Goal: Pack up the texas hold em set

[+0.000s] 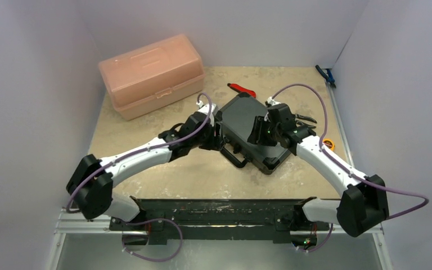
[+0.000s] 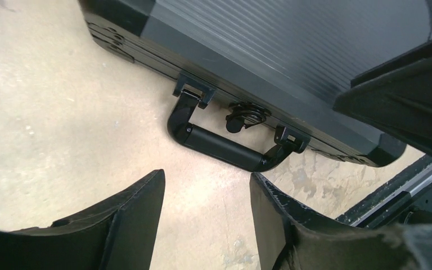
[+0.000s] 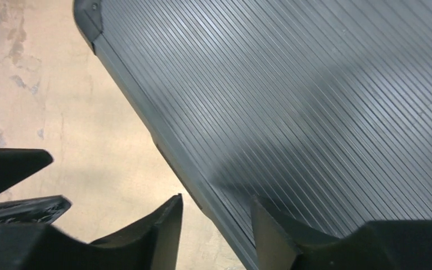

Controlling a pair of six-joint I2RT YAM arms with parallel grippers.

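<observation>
Both arms stretched forward, angled inward toward each other; left pincer [image 2: 205,188] jaws parted, empty; right pincer [image 3: 216,208] likewise.

Shut tight, the black ribbed plastic briefcase [image 1: 237,122] hides its contents; right wrist view crops it, ribs blurring.

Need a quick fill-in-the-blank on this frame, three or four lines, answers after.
1. The black briefcase has its lid ____.
2. The pink box sits in the far ____ corner of the table.
3. The left tool holds ____.
4. The yellow tape measure lies to the briefcase's ____.
Answers: closed; left; nothing; right.
</observation>
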